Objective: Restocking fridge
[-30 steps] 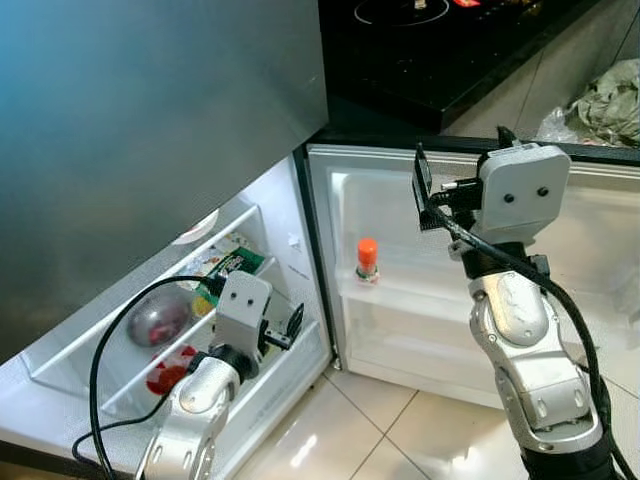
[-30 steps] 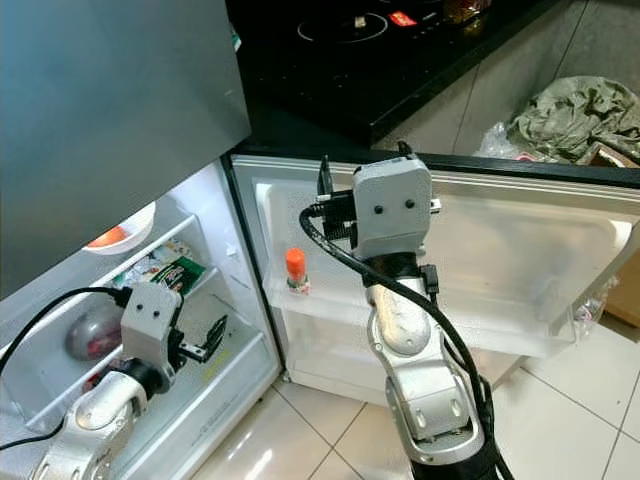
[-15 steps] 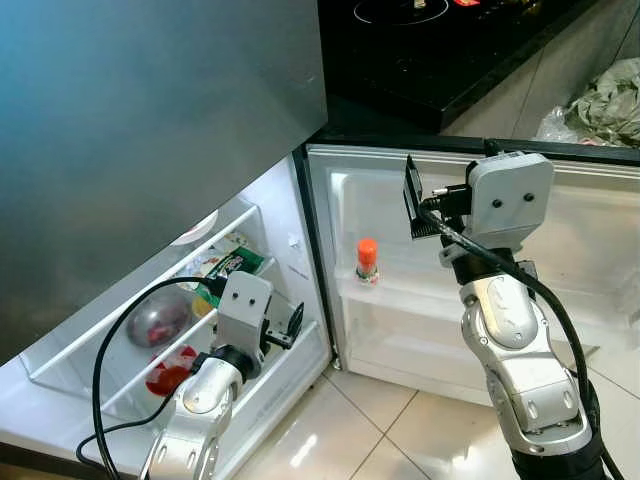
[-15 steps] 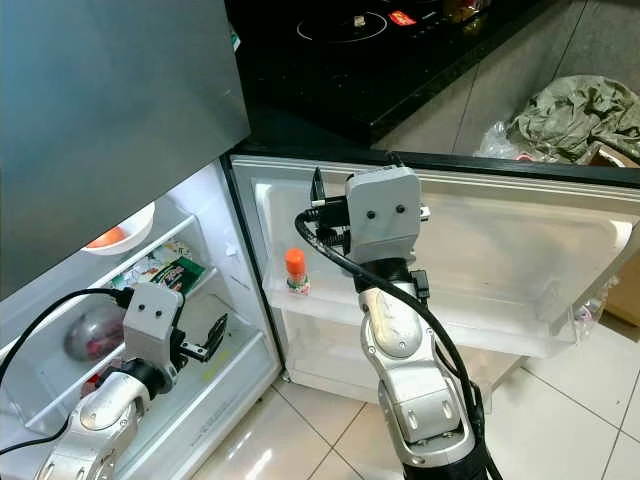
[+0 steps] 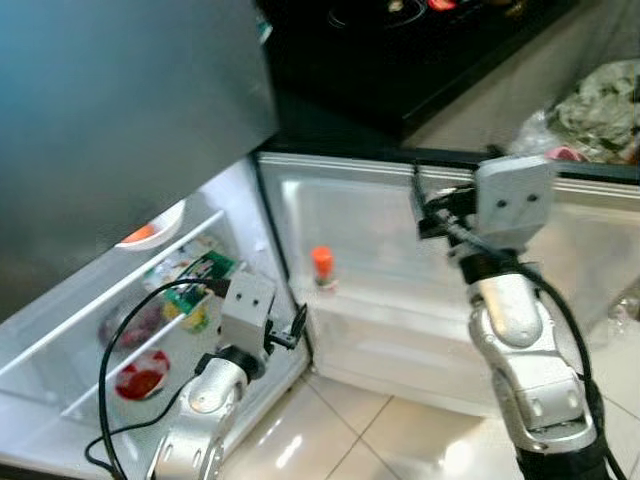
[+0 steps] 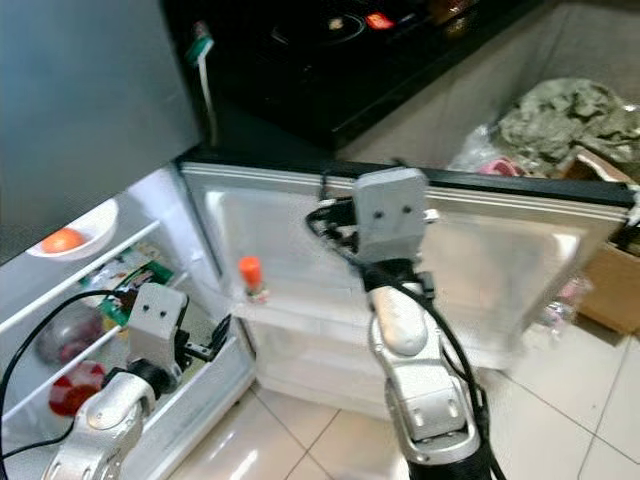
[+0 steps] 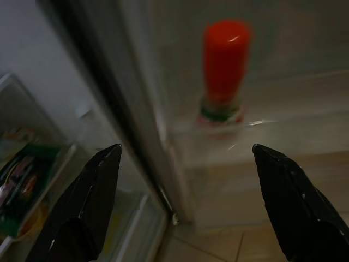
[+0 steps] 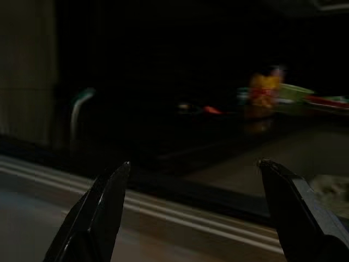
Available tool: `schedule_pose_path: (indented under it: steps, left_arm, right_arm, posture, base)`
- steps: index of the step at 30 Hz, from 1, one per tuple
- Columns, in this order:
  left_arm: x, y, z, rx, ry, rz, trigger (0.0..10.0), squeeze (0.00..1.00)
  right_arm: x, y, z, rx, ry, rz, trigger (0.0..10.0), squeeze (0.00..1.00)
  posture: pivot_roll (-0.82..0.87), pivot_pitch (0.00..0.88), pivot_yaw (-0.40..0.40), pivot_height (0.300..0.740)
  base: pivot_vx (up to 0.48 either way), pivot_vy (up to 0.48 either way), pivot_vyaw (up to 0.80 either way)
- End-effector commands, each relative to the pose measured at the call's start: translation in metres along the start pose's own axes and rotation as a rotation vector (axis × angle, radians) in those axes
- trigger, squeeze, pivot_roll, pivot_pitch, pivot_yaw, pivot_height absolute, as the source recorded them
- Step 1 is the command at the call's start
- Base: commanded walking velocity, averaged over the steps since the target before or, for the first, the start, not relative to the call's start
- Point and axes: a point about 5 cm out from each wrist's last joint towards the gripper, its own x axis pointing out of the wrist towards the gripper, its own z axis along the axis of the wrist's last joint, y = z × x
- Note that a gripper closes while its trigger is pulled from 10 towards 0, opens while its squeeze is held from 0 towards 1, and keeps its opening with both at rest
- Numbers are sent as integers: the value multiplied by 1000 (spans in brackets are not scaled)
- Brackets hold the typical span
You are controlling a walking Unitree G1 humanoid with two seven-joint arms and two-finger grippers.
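Fridge door (image 5: 380, 250) is standing open, an orange-capped bottle (image 5: 322, 268), label unreadable, sitting on its shelf while both end effectors (image 7: 185, 158) (image 8: 193, 174) are gaping wide, empty.

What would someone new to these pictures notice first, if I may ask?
Probably the open fridge door, swung wide, with one red-capped bottle standing alone on its shelf. The right end effector is raised in front of the door's upper edge, fingers open and empty. The left end effector hangs low by the fridge's shelves, open, facing the bottle.
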Motion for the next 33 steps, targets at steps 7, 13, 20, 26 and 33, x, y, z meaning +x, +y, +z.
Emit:
schedule_pose_path:
  steps: [7,13,20,26,33]
  left_arm:
    - [-5,2,-11,-9,43,11,10000,0]
    - [-4,2,-11,-10,44,14,10000,0]
    - [-4,2,-11,-10,47,16,10000,0]
    - [-4,2,-12,-11,50,19,10000,0]
    - [-4,3,-11,-27,39,18,10000,0]
  right_arm:
    - [-3,5,-2,5,5,21,10000,0]
    - [-3,5,-2,6,6,26,10000,0]
    - [-3,5,-2,6,7,27,10000,0]
    - [-3,5,-2,7,7,28,10000,0]
    - [-3,5,-3,9,10,28,10000,0]
  posture:
    - [-105,222,98,740]
    - [-106,221,97,740]
    - [-107,219,95,740]
    - [-107,220,95,740]
    - [-107,223,96,740]
  base:
    - [0,0,0]
    - [0,-234,0]
    - [0,0,0]
    - [0,-300,0]
    - [0,-149,0]
